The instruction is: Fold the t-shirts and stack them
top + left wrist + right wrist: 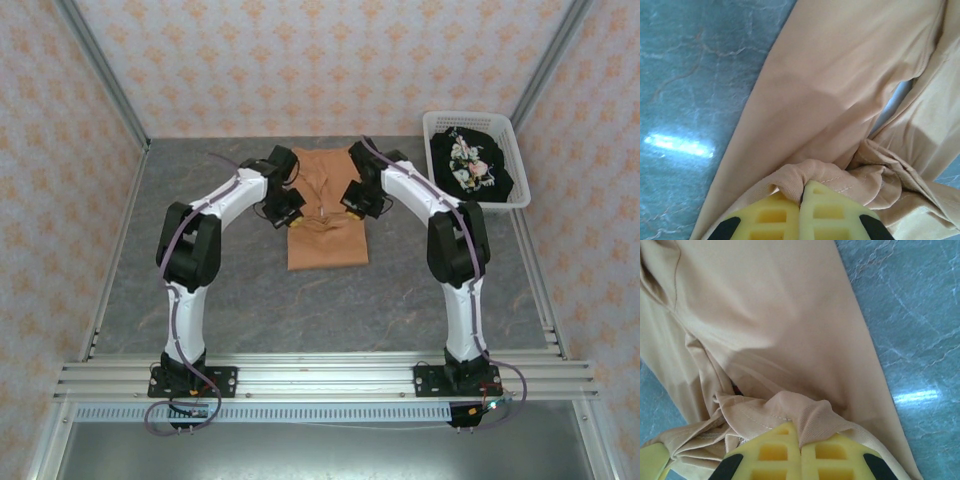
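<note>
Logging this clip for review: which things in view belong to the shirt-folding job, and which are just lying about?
Job: tan shirt, pinched by left gripper and right gripper; black shirt, in the white basket.
Lying about: white basket; table.

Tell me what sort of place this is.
Probably a robot test booth, not a home: patterned wall panels in metal framing, two robot arms bolted to rails, and a grey tabletop with a tan t-shirt and a basket holding a black t-shirt.
</note>
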